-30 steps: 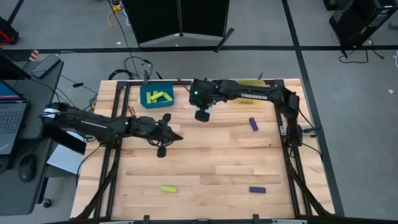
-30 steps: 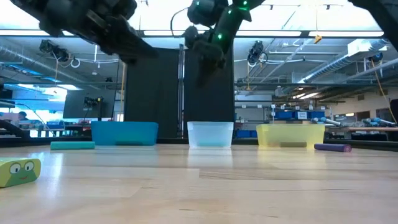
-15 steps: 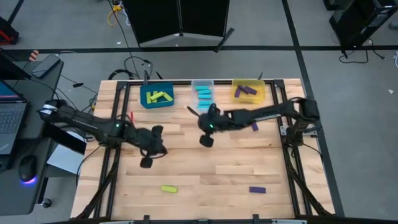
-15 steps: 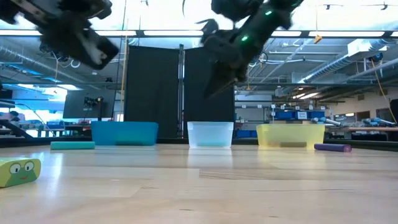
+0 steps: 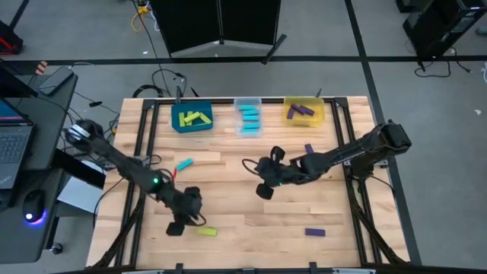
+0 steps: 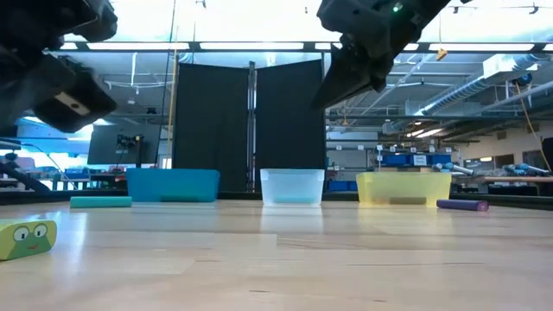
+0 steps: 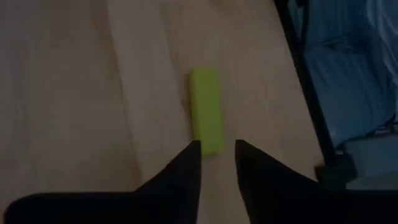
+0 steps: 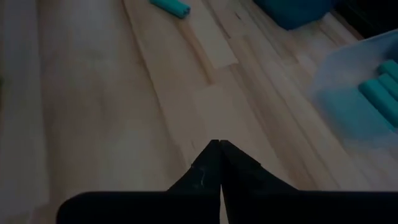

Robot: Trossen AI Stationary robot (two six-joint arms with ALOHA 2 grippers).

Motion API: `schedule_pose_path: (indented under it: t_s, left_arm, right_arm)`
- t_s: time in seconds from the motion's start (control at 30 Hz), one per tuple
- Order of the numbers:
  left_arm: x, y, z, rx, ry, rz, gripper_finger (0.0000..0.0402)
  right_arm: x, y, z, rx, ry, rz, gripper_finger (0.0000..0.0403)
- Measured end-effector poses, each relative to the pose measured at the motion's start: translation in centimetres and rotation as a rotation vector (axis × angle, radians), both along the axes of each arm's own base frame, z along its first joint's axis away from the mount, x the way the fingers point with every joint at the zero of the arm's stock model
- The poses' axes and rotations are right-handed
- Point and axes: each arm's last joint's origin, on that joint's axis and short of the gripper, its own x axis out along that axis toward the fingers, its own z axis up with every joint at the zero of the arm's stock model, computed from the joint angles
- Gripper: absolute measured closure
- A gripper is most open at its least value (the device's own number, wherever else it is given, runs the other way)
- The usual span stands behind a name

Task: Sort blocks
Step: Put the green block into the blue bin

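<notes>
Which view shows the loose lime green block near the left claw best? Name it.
Left wrist view: the lime green block lies large and unobstructed just ahead of the left claw, whose fingers are parted. The high view shows it small; the low view shows its end, printed with cartoon eyes; the right wrist view misses it.

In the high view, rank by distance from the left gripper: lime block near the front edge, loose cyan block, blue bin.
From the left gripper:
1. Lime block, right beside it at the front edge.
2. Loose cyan block, mid-table on the left.
3. Blue bin, far back-left corner.
</notes>
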Motion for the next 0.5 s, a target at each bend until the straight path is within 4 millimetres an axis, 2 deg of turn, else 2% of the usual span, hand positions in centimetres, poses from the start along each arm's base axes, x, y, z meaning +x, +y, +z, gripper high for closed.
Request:
schedule_pose_path:
  t_s: [0.3, 0.5]
  left_arm:
    - [2.3, -3.9, -1.5, 0.118, -0.002, -0.020, 0.0215]
    - [3.7, -5.0, -3.0, 0.188, 0.024, 0.004, 0.0170]
  right_arm:
    - [-0.1, 1.0, -0.3, -0.031, -0.007, -0.004, 0.0390]
    - [-0.1, 1.7, -0.1, -0.041, -0.036, -0.001, 0.0388]
